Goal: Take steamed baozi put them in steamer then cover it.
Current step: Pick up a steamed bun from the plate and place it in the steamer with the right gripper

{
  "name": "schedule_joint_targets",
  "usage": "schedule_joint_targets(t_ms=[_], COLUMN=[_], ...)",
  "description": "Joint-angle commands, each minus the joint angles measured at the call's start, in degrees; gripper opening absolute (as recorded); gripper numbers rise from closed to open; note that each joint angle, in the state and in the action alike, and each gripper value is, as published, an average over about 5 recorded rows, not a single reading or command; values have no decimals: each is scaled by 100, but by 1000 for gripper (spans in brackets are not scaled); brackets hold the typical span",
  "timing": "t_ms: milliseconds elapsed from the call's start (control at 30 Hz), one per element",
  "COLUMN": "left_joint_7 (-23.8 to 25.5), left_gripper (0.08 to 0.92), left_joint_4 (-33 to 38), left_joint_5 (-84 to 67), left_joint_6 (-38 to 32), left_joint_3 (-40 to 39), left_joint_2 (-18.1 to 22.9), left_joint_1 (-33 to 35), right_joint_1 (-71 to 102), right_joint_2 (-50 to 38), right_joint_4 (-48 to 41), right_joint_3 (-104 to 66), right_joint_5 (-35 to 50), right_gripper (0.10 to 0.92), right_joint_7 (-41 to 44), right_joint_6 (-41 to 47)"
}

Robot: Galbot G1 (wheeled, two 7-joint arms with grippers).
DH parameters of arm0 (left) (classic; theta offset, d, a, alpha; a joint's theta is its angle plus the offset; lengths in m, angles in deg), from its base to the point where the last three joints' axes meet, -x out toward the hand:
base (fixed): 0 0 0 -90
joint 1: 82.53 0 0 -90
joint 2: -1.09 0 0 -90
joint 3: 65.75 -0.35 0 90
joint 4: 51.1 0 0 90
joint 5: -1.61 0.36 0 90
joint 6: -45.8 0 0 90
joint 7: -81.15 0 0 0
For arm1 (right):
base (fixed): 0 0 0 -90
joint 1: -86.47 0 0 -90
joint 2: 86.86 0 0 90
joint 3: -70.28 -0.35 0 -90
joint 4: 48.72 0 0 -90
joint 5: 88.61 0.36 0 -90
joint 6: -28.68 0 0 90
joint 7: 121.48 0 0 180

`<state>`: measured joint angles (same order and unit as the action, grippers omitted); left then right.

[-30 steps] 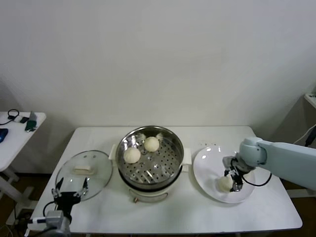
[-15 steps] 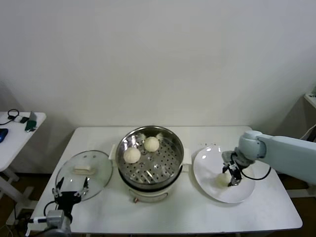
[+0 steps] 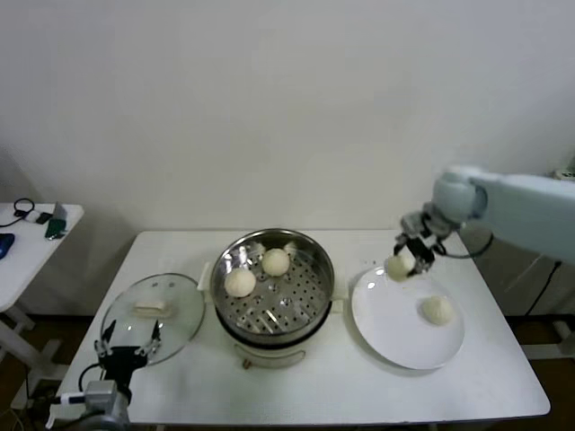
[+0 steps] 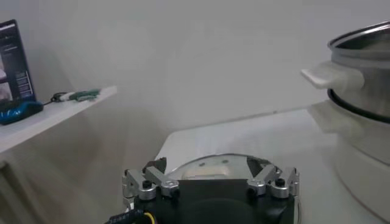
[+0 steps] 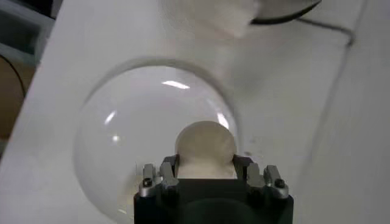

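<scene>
Item: third baozi (image 3: 396, 266), newly lifted off the plate (image 3: 386, 328), gripped in my right claw (image 3: 406, 262); steamer (image 3: 272, 285) lies left of it, one bun (image 3: 437, 310) remains below.

The right gripper (image 5: 206, 173) fingers (image 5: 167, 165) clasp a baozi (image 5: 205, 143) above the plate (image 5: 122, 140).

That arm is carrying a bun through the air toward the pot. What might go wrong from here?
The right gripper holds one baozi above the plate by its sides only; soft dough might slip out before it reaches the steamer. Two buns already sit inside, so the new one may land on them. The lid lies beside the left gripper, which is idle at the table's front edge.
</scene>
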<state>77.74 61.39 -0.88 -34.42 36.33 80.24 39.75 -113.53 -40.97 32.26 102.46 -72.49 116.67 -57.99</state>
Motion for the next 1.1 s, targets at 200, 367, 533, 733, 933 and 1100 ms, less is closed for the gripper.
schedule_joint_targets(t_ms=[200, 367, 533, 733, 933, 1100], left_joint_7=[-2, -28, -35, -35, -36, -36], left_gripper=[823, 823, 823, 823, 823, 823], left_joint_4=[14, 20, 42, 51, 32, 20], left_joint_5=[-11, -50, -50, -45, -48, -59], left_joint_6=[4, -41, -57, -60, -85, -95], left_joint_3=[20, 57, 70, 76, 93, 108], left_joint_2=[-4, -27, -20, -11, -21, -26], left_joint_1=[25, 96, 145, 167, 178, 178], right_joint_1=[-1538, -951, -218, 428, 847, 1083], right_joint_2=[1365, 1463, 1579, 1790, 2066, 2232], right_joint_4=[1250, 2199, 2451, 2152, 1876, 1652], right_joint_3=[-555, -641, -546, -447, -432, -413], right_joint_5=[-172, -664, -1085, -1680, -1932, -2055], right_gripper=[611, 611, 611, 611, 609, 611], right_joint_7=[-488, -895, -999, -1102, -1082, -1081], right_joint_6=[-1643, -1665, -1567, -1589, -1604, -1585])
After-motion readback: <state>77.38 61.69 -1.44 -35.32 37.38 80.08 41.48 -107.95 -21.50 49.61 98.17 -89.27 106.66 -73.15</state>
